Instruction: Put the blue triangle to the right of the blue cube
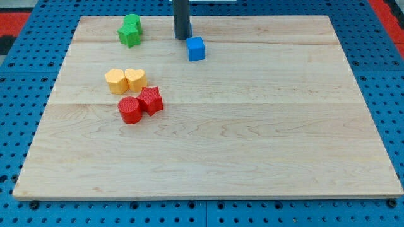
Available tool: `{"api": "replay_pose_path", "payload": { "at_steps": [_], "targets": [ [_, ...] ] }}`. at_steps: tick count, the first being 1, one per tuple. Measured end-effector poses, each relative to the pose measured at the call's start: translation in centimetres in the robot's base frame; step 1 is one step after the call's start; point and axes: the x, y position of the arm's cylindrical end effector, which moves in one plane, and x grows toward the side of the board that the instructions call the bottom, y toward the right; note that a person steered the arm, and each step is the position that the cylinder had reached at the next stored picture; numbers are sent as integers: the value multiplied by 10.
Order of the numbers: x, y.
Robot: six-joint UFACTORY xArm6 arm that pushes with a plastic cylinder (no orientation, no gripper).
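The blue cube (196,48) sits near the view's top, a little left of centre, on the wooden board (252,139). My tip (183,38) is just up and to the left of the cube, very close to it; I cannot tell if they touch. Only parts of the blue triangle show in the view; the rod hides the rest.
Two green blocks (130,30) sit together at the top left, one of them a star. A yellow hexagon (115,81) and a yellow heart (136,79) touch at the left. Below them are a red cylinder (130,110) and a red star (151,99).
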Motion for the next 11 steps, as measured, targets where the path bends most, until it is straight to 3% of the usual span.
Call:
{"api": "replay_pose_path", "payload": {
  "at_steps": [3,5,8,11],
  "targets": [
    [-14,-74],
    [-51,-69],
    [-25,54],
    [14,114]
  ]
}}
